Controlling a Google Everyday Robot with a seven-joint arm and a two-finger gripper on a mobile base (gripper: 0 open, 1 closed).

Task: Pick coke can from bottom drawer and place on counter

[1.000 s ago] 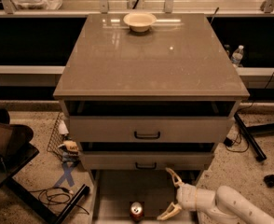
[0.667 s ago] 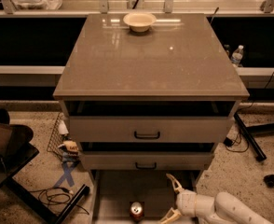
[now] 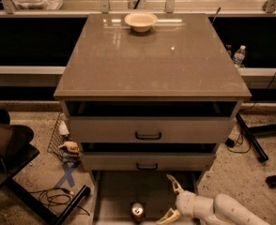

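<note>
The coke can [image 3: 137, 211] stands upright in the open bottom drawer [image 3: 114, 191], near the lower edge of the camera view, its silver top showing. My gripper [image 3: 170, 198] is over the drawer just right of the can, open, with one finger [image 3: 175, 183] pointing up toward the cabinet and the other [image 3: 168, 215] low beside the can. It holds nothing. The white arm reaches in from the lower right. The counter [image 3: 152, 60] is the grey-brown top of the cabinet.
A cream bowl [image 3: 140, 21] sits at the counter's far edge. Two upper drawers with black handles [image 3: 148, 135] are above the open one. A clear water bottle [image 3: 239, 55] stands behind on the right. Cables and a dark stand [image 3: 49, 198] lie on the floor at left.
My gripper has lowered a little over the bottom drawer, still beside the can. The can has stayed in place.
</note>
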